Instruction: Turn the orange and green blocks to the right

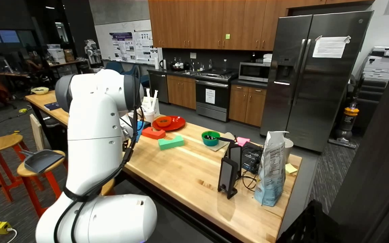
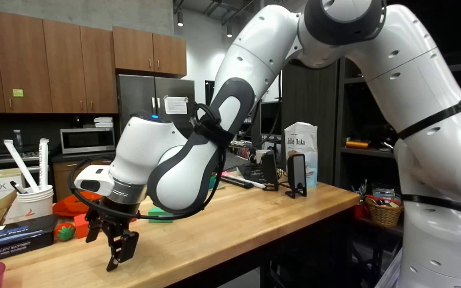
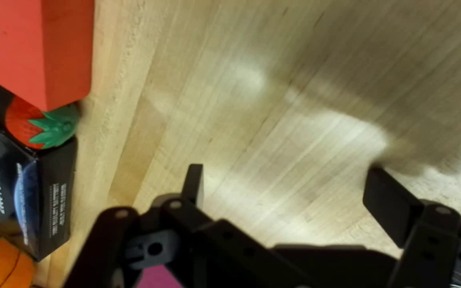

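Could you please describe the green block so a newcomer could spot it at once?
On the wooden table in an exterior view, between the orange-red block and the round bowl, lies the green block. Unlike either neighbour, it is both green and angular.

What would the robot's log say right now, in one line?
claw: open, empty, over table | orange block: on table, beside toy strawberry | green block: on table | block contact: none
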Controlling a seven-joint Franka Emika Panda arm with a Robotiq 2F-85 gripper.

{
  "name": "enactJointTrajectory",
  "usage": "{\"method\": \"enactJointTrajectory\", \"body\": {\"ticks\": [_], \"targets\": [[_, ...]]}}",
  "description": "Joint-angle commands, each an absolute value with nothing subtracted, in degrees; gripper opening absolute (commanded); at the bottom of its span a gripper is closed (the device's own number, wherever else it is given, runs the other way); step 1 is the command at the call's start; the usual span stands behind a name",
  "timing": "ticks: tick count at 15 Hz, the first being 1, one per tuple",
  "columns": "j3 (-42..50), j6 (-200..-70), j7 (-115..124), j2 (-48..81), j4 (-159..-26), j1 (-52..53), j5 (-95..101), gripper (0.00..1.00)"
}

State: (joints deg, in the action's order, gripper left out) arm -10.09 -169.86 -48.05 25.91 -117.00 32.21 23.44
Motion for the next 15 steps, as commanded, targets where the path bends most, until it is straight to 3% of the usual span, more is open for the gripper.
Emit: {"method": "enactJointTrajectory", "body": {"ticks": [1, 8, 15], "targets": [[-11.9, -169.5, -45.1, 26.1, -116.7, 30.5, 26.6, 1.0], [-11.5, -170.2, -42.0, 24.9, -116.9, 30.9, 27.8, 1.0], [11.3, -174.4, -26.8, 25.9, -113.0, 49.2, 39.0, 1.0]]}}
